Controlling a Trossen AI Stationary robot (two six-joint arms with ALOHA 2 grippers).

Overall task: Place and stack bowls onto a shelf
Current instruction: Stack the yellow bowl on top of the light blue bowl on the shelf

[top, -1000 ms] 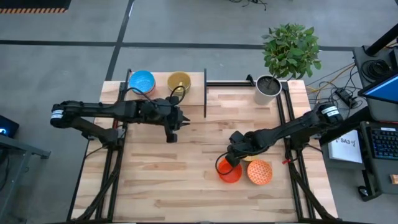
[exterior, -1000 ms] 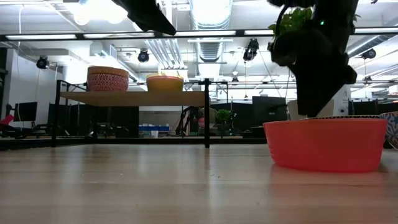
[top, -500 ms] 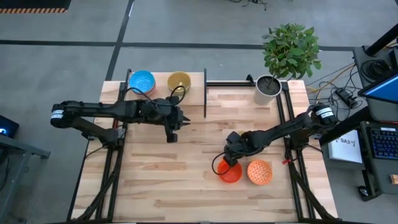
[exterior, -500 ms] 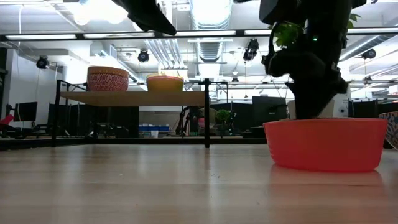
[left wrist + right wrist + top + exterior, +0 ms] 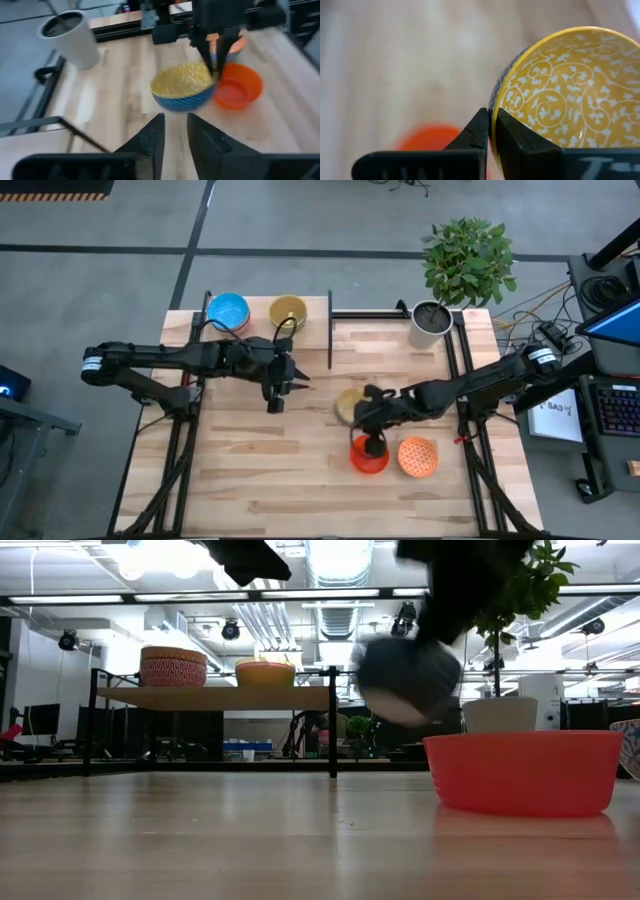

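My right gripper [image 5: 372, 414] is shut on a bowl [image 5: 349, 405] that is yellow-patterned inside and blue outside. It holds the bowl in the air over the table's middle, above and left of the red-orange bowl [image 5: 368, 457]. That bowl stands on the table next to a speckled orange bowl [image 5: 417, 457]. On the shelf [image 5: 210, 697] at the far left stand a light blue bowl [image 5: 229, 311] and a yellow bowl [image 5: 288, 311]. My left gripper [image 5: 175, 134] hovers open in front of the shelf and points toward the held bowl [image 5: 182, 87], with nothing between its fingers. My right gripper pinches the bowl's rim [image 5: 492, 119], one finger inside the bowl and one outside. The fingers come slanting down from the table's right. The bowl is lifted clear of the table and tilted, its open side turned up and toward the far edge.
A white plant pot [image 5: 430, 323] with a leafy plant stands at the far right corner. A black upright post [image 5: 329, 330] ends the shelf's frame near the table's middle. Bare tabletop [image 5: 260, 470] lies along the near left.
My right gripper has shut on the rim of the yellow-and-blue bowl, which stood behind the red-orange bowl. It has risen and rolled its wrist, and has carried the bowl up and toward the far left. The bowl is now lifted clear. The red-orange bowl has stayed in place.
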